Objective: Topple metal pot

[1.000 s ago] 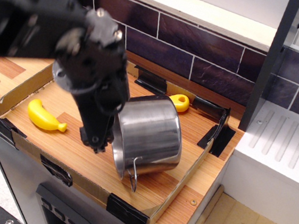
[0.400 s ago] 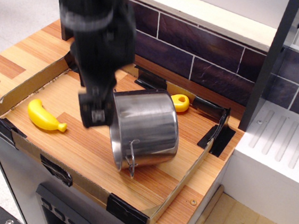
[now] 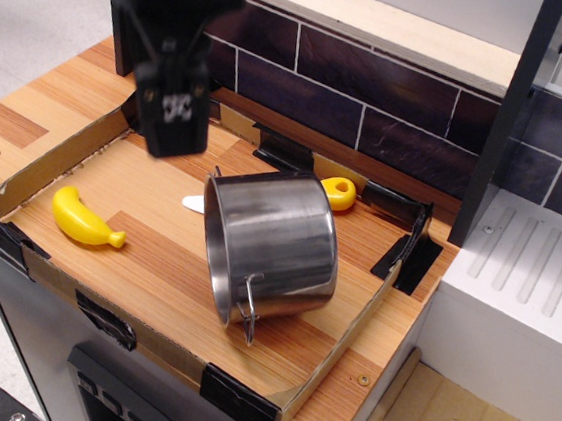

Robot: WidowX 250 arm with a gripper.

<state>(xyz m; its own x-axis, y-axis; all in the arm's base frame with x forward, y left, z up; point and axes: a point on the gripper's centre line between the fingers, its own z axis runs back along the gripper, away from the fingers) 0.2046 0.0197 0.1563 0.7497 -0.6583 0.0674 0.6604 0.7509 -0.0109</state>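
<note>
The shiny metal pot [image 3: 275,245] lies tipped on its side in the middle of the cardboard-edged wooden tray [image 3: 152,288], its opening facing left and one wire loop handle [image 3: 249,308] hanging at the front. My black gripper [image 3: 174,124] hangs above and to the left of the pot, clear of it, with nothing in it. Its fingers are seen end-on, so I cannot tell how the jaws stand.
A yellow toy banana [image 3: 84,220] lies at the tray's left. A small yellow object [image 3: 338,191] sits behind the pot, and a white sliver [image 3: 193,202] shows at the pot's left rim. A tiled wall [image 3: 373,100] runs behind; a white drainboard [image 3: 525,276] stands at right.
The gripper has lifted up and back, away from the pot's left rim. The pot has settled on its side, shifting slightly.
</note>
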